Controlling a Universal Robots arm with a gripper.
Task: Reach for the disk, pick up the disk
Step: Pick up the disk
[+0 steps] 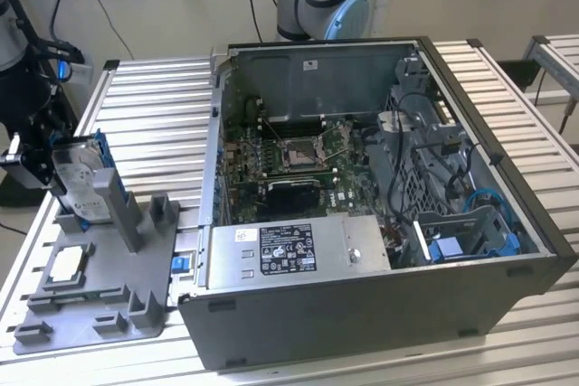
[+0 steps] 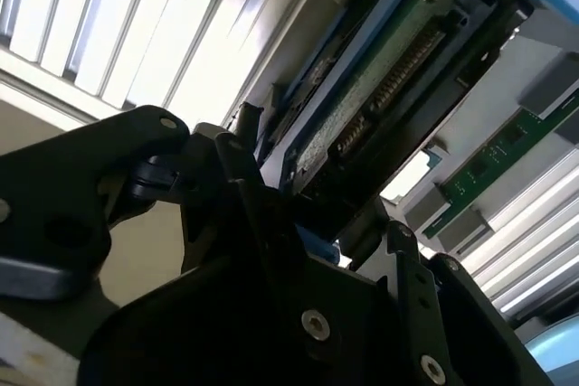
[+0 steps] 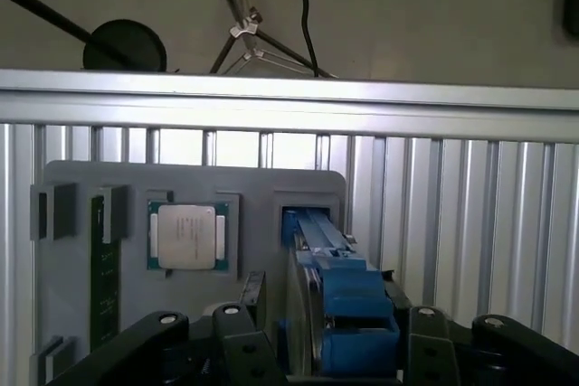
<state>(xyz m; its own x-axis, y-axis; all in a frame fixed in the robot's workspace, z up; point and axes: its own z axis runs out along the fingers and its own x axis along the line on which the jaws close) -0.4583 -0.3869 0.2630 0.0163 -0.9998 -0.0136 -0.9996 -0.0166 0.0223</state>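
One claw (image 3: 332,318) straddles the disk (image 1: 78,176), which stands on edge in the grey holder (image 1: 99,291) on the counter (image 1: 154,115) beside the open computer case (image 1: 362,314); whether it's clamped, I cannot tell.

The disk (image 1: 80,176), at the exterior view's left, is seen as dull silver-grey metal with a white paper label and a smooth blue plastic frame. The fixture tray (image 1: 99,309) is moulded in matt grey plastic. The table (image 1: 154,106) is made of ribbed, satin aluminium. The computer case (image 1: 362,323) is finished in matt dark grey, and its power supply (image 1: 362,246) is left as bare sheet metal.
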